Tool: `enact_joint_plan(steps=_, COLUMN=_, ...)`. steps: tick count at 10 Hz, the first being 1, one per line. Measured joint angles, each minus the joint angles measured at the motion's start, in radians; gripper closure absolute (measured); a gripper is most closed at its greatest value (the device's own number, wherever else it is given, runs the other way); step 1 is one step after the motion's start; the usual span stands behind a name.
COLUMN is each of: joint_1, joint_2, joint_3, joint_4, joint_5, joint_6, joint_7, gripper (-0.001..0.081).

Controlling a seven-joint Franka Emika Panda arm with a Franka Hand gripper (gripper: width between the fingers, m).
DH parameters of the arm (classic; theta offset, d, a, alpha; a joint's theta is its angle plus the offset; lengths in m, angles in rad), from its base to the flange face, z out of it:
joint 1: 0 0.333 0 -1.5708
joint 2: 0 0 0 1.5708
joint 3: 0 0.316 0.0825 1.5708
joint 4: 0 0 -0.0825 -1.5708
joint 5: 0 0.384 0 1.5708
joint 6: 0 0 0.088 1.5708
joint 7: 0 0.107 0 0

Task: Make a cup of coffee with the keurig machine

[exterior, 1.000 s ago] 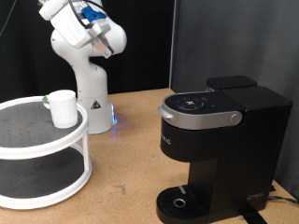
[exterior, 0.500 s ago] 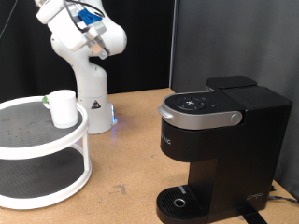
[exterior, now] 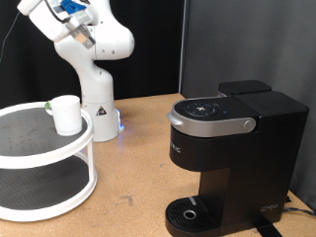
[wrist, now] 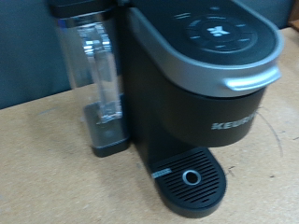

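— Where was your pincer?

— Small at the top left of the outside view, so I couldn't tell whether it was apart or together.

— And the task?

— Barely begun, I'd judge. The cup (exterior: 65,114) sat on the white stand (exterior: 44,158); the keurig machine's (exterior: 232,158) drip tray (wrist: 191,179) held nothing, lid down.

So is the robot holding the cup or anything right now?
No. Its gripper is up in the air at the top left of the outside picture. The cup sits untouched on the white round shelf, and nothing stands on the keurig machine drip tray.
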Motion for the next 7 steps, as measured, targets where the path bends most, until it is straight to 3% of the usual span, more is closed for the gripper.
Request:
enact_joint_plan(steps=2, joint_1=-0.022, joint_2=-0.050, joint_3=-0.032, joint_4=0.002, joint_5=-0.048, joint_6=-0.088, joint_7=-0.015, gripper=0.0806)
enact_joint_plan(steps=5, joint_1=-0.032, joint_2=-0.049, joint_3=-0.033, joint_4=-0.006, joint_5=-0.061, joint_6=-0.087, joint_7=-0.011, gripper=0.0806)
enact_joint_plan(steps=7, joint_1=-0.075, joint_2=-0.064, joint_3=-0.053, joint_4=-0.012, joint_5=-0.101, joint_6=-0.128, joint_7=-0.011, gripper=0.0806)
